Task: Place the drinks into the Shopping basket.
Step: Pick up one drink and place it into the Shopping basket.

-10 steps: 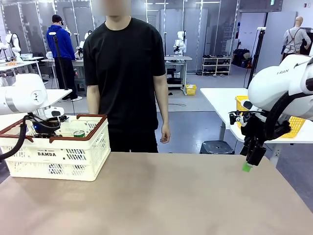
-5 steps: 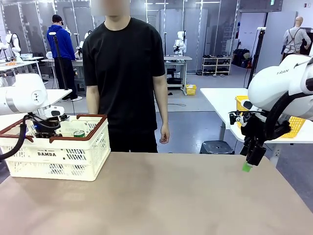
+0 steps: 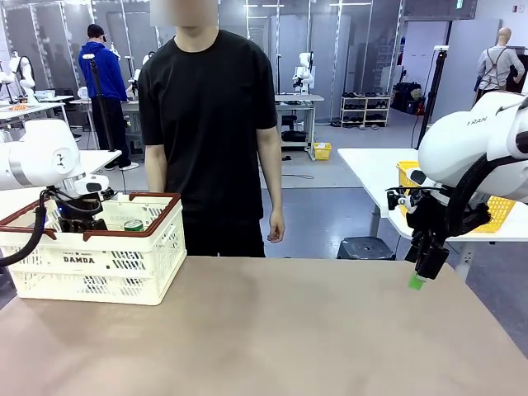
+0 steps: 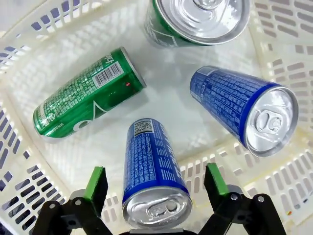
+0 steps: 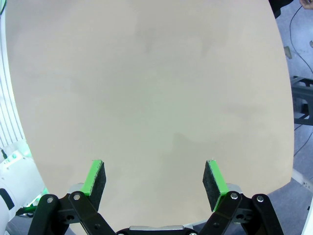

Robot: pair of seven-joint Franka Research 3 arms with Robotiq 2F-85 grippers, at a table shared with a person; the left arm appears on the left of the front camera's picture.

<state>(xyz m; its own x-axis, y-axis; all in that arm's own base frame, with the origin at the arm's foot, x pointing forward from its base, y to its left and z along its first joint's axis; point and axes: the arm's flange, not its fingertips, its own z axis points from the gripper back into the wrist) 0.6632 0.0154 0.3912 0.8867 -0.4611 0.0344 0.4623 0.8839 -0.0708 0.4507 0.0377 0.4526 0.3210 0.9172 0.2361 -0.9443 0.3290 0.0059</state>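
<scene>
Over the basket (image 3: 91, 260), at the counter's (image 3: 272, 330) left end, the left pincer (image 4: 155, 183) is now standing spread wide, its green pads clear on both sides of a blue can (image 4: 152, 171); compared with a second ago the left arm is sitting slightly higher above the brown rim, while the basket itself is lying where it was. At the counter's right edge the right pincer (image 3: 419, 276) is hanging in the same spot as before, released, with nothing between its pads; its own camera is showing the right pincer (image 5: 155, 178) over bare tan surface. The person at the far side is standing as before, arms down.

The basket is looking cream, lattice-walled, brown-rimmed, with "DAMDA" on its near side. Four cans are lying or standing on its floor: two blue with white print and two green. One blue can is standing upright between the pads, a second blue can (image 4: 247, 115) is standing just beside it. One green can (image 4: 85, 95) is lying on its side, barcode up; the other green can (image 4: 200, 19) is standing upright by the wall, its silver top also peeking over the rim from the front (image 3: 133, 224).
</scene>
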